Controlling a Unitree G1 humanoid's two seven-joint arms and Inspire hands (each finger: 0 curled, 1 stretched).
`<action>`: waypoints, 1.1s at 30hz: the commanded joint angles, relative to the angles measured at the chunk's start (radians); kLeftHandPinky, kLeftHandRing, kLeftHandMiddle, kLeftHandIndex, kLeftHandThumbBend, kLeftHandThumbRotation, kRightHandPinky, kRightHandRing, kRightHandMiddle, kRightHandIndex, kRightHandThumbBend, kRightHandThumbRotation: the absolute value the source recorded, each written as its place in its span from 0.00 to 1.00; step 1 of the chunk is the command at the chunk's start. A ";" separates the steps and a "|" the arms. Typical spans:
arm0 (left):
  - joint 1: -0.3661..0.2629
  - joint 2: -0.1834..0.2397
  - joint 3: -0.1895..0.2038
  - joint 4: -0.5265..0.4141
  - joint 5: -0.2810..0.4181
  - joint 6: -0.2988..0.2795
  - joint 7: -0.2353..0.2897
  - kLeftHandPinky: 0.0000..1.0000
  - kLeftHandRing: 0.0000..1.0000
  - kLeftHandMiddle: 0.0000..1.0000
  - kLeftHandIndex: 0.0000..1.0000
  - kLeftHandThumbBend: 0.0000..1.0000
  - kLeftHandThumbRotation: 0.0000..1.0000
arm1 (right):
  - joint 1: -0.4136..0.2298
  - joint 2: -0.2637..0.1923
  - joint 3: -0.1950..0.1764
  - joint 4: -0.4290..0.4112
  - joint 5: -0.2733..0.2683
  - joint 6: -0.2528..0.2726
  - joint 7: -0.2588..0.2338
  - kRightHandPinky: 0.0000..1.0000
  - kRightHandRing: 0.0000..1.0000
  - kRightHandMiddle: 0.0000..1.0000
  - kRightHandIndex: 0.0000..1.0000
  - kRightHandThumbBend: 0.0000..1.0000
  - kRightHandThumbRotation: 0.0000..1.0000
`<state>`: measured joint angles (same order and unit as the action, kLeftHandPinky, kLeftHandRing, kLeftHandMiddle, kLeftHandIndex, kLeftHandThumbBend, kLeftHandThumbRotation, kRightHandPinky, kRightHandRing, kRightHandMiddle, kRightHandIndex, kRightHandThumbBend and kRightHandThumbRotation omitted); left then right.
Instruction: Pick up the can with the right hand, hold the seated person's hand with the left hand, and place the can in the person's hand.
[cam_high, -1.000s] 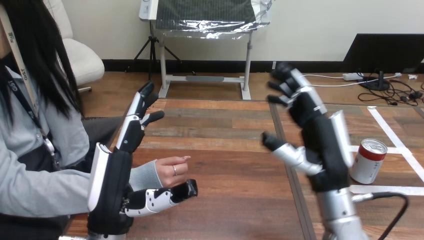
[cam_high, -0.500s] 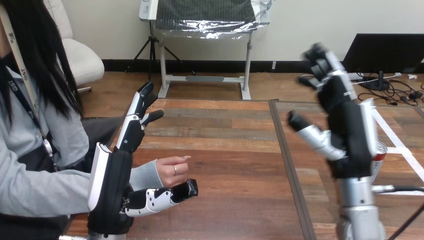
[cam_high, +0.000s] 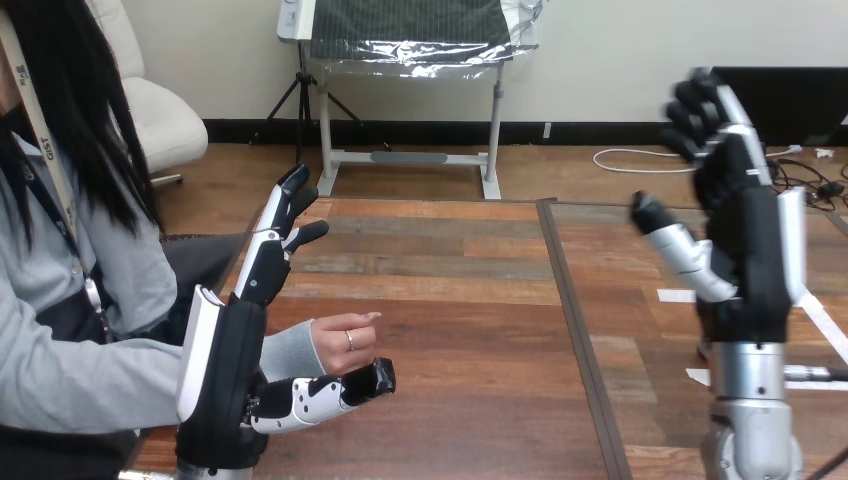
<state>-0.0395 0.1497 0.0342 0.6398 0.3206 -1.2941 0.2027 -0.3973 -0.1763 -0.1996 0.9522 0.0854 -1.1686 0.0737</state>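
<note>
Fingers (cam_high: 268, 250) spread on our left hand (cam_high: 225, 380) beside the person's hand (cam_high: 345, 343) at the worktop's (cam_high: 450, 300) left edge, likewise on our right hand (cam_high: 750, 260).

Between my left hand (cam_high: 225, 370) and my right hand (cam_high: 745, 250) the table (cam_high: 470, 330) lies as open wood, a wide lane down the middle. At the left, the person's hand (cam_high: 345, 340) sits just above my left thumb, beside my upright palm, and closes that side. My raised right hand and forearm stand before the table's right part, over the white tape strips (cam_high: 675, 295).
</note>
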 joint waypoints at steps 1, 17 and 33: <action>-0.048 -0.002 0.018 -0.021 0.002 -0.002 0.008 0.82 0.93 0.97 0.96 1.00 0.66 | -0.077 -0.025 -0.023 -0.037 0.018 0.019 -0.013 0.85 0.88 0.89 0.91 1.00 0.56; -0.050 -0.002 0.018 -0.013 -0.002 -0.011 0.005 0.81 0.92 0.97 0.96 1.00 0.66 | -0.094 -0.057 -0.067 -0.019 0.043 0.065 -0.033 0.85 0.89 0.90 0.91 1.00 0.53; -0.045 -0.001 0.027 -0.020 0.003 -0.007 0.006 0.81 0.92 0.96 0.95 1.00 0.66 | -0.110 -0.103 -0.099 0.026 0.024 0.097 -0.072 0.89 0.90 0.91 0.92 1.00 0.49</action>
<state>-0.0395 0.1497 0.0535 0.6398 0.3234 -1.2942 0.2061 -0.4072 -0.2396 -0.2790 0.9703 0.1163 -1.0767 0.0211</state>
